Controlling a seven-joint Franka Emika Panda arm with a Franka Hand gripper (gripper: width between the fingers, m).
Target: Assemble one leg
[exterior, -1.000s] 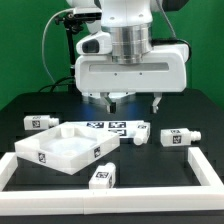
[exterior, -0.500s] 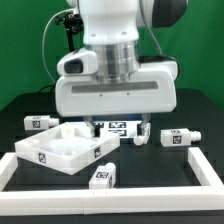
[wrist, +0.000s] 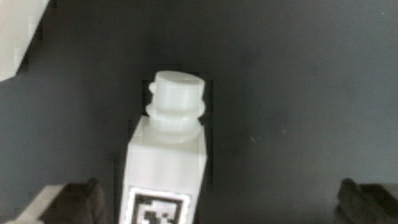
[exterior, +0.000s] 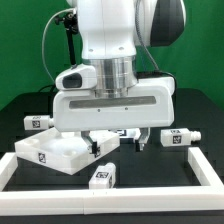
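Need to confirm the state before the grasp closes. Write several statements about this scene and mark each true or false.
1. The gripper is open. True.
2. The gripper has lifted a leg off the table. False: the leg lies on the dark table, and the fingers stand apart on either side of it without touching it.
3. The white panel lies at the exterior view's left. True.
4. A loose leg lies on top of the panel. False: the front leg lies on the table beside the panel.
5. Another leg lies at the exterior view's right. True.
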